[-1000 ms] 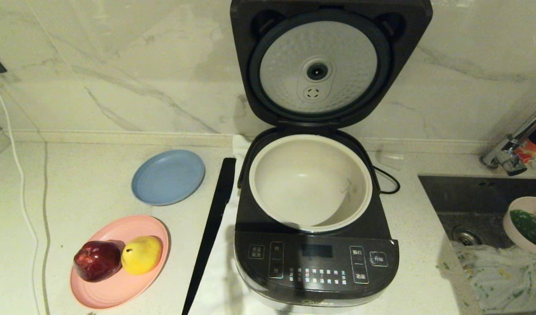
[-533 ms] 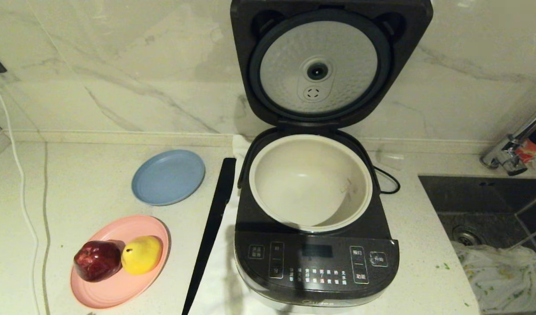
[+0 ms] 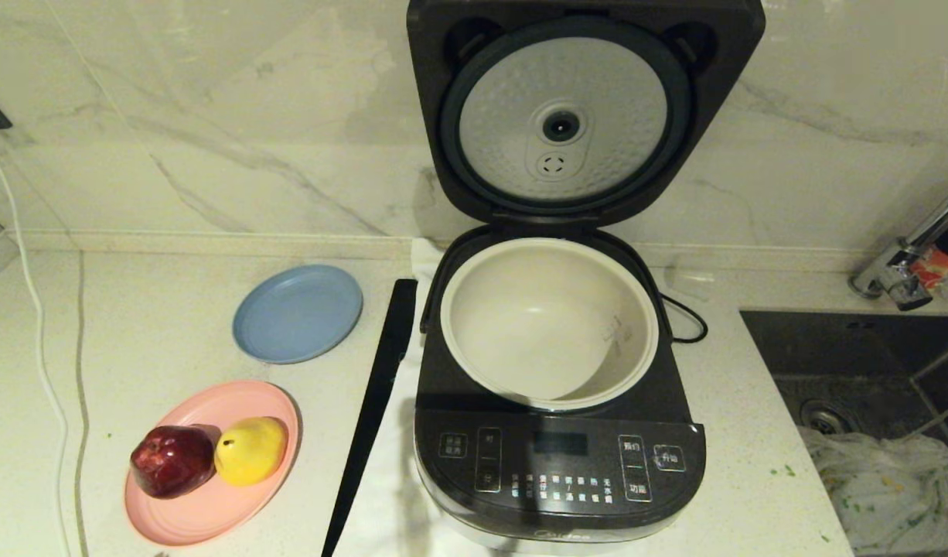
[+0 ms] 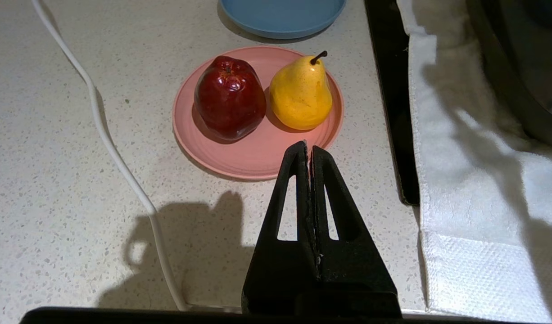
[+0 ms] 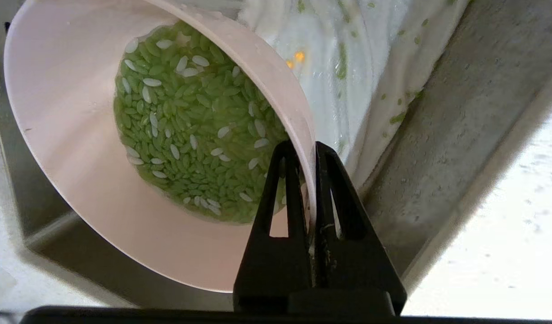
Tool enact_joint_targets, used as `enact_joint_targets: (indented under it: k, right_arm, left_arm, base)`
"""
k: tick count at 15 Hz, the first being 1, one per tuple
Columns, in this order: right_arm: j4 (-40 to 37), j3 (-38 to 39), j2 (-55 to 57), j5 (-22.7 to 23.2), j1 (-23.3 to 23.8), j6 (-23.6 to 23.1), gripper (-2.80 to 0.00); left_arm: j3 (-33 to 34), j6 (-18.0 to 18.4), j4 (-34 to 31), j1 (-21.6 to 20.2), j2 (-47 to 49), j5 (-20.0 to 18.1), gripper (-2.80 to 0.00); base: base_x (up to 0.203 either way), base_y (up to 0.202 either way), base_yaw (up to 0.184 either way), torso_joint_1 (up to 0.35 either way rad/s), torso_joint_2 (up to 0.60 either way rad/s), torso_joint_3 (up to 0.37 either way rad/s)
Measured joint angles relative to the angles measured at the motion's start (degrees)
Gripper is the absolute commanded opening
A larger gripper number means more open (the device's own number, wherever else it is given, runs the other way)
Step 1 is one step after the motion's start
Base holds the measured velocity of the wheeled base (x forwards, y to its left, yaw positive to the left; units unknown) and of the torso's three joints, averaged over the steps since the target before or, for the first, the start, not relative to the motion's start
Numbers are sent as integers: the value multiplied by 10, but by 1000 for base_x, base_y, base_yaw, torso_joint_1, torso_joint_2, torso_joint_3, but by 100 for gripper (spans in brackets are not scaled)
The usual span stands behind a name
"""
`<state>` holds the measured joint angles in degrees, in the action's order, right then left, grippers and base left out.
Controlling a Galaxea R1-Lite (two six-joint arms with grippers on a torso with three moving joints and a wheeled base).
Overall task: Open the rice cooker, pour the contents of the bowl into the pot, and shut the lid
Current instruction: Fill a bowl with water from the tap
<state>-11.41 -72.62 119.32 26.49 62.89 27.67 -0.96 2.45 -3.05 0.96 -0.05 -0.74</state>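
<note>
Holding green grains, bowl (image 5: pixel 78 180) (tilted), pot (image 3: pixel 549 321) bare

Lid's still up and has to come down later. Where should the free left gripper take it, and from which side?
Take the lid at its top edge, the end farthest from the hinge, coming from the front above the pot. It stands upright, hinged behind the pot, so that edge probably swings easiest. The left gripper is shut.
</note>
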Motion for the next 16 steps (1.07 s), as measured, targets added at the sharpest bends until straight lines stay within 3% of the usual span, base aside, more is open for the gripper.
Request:
enact_joint_targets:
  k: [3, 13, 16]
  right_arm:
    - [-30, -40, 31, 26, 3, 3, -280]
    - [-49, -140, 88, 30, -26, 10, -280]
    - [-50, -164, 94, 29, -43, 36, -280]
  left_arm:
    - [0, 0, 0, 0, 0, 0, -280]
    - [0, 0, 0, 0, 0, 0, -280]
    - [0, 0, 0, 0, 0, 0, -280]
  base:
    - [0, 0, 0, 0, 0, 0]
    - [0, 0, 0, 0, 0, 0]
    - [0, 0, 0, 0, 0, 0]
